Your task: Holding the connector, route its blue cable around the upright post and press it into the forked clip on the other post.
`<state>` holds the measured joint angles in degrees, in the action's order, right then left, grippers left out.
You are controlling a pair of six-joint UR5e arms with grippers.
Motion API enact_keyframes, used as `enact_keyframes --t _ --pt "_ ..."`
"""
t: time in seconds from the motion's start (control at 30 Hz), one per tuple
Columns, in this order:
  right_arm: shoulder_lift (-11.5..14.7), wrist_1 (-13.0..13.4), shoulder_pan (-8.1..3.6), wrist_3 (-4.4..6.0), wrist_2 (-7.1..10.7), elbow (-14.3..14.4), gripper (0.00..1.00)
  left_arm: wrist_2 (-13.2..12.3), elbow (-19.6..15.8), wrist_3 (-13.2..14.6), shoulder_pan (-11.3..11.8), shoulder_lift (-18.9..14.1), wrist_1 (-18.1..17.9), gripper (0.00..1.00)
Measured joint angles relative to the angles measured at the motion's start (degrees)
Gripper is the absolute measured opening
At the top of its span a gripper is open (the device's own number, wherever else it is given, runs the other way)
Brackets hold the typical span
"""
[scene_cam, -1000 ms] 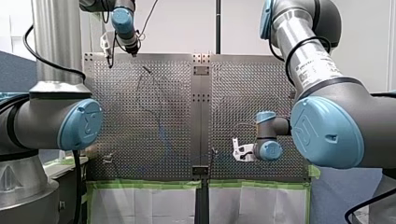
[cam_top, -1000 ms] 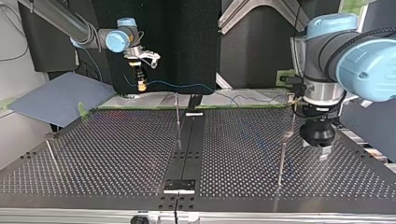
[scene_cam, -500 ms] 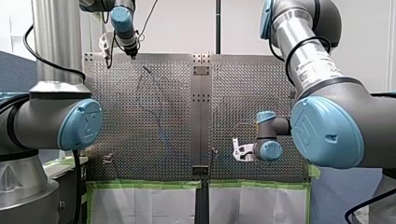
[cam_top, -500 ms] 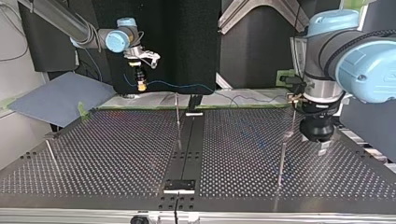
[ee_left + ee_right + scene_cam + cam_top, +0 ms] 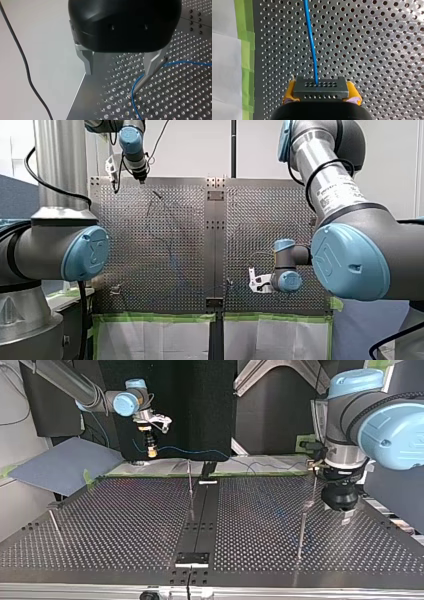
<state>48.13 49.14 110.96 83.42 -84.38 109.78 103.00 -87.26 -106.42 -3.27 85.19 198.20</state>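
My right gripper is shut, its yellow pads clamping a dark grey connector. The blue cable runs straight ahead from the connector over the perforated plate. At the top view's back left that gripper hangs above the table edge, and the cable trails toward the view's right. My left gripper is open and empty, metal fingers wide apart. A thin upright post stands by one finger, with the blue cable looped at its base. The fork of a clip is not discernible.
More thin posts stand on the perforated table: one at the centre, one at the top view's left, one at its right. A dark rail splits the plate. Green tape edges the front view's near side.
In the top view my left gripper has risen slightly beside the right-hand post. My right gripper and the connector have stayed in place.
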Motion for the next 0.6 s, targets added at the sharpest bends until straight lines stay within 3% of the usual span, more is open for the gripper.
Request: enact_keyframes --t 0.3,0.6 --pt "0.0 0.0 0.0 0.0 0.0 -0.03 0.0 -0.2 0.0 0.34 -0.3 -0.05 -0.34 1.0" --pt "0.0 -0.05 -0.06 0.0 -0.03 0.01 0.0 -3.81 -0.18 3.73 -2.03 -0.16 -4.09 1.0"
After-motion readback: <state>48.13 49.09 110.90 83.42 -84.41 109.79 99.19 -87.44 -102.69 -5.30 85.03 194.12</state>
